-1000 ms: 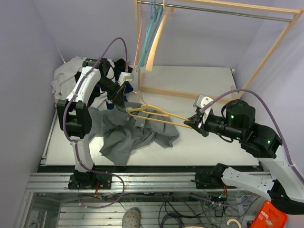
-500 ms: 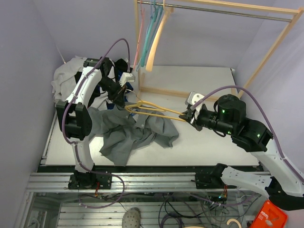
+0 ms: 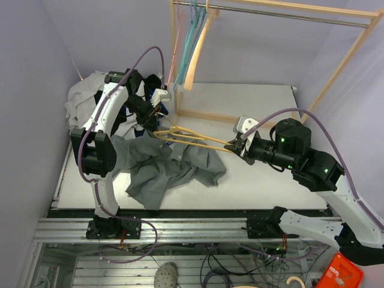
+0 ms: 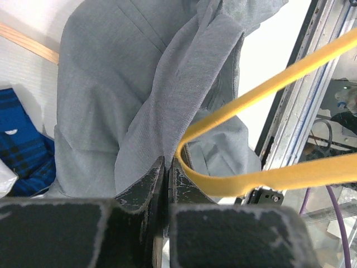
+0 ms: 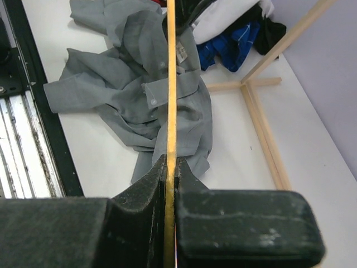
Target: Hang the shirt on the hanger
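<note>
The left gripper (image 4: 167, 172) is seen pressed together on a fold of the shirt (image 4: 100, 111), the grey cloth being drawn up into the narrow slit between the two dark fingers. The curved left end of the hanger (image 5: 171, 84) is seen just beside the tip of one finger, seemingly touching it, with shirt cloth beside and behind the bend. The right gripper (image 5: 170, 166) is clamped on the right part of the yellow hanger, which is viewed edge-on as a thin strip running straight out from between the fingers. The hanger is thus held above the table (image 3: 264, 180), stretched between the two grippers near the middle of the scene. From the pinched fold the shirt hangs down and is spread in a crumpled heap on the table, left of centre and towards the near edge; a buttoned cuff and a label are visible in the right wrist view. A pile of clothes, including a white garment (image 3: 81, 96) and a blue checked one (image 4: 22, 162), is found at the far left behind the left arm. A wooden rack (image 3: 336, 72) stands across the far side, and pink (image 3: 176, 54), teal (image 3: 191, 42) and cream (image 3: 195, 60) hangers are hung at the left end of its rail.
</note>
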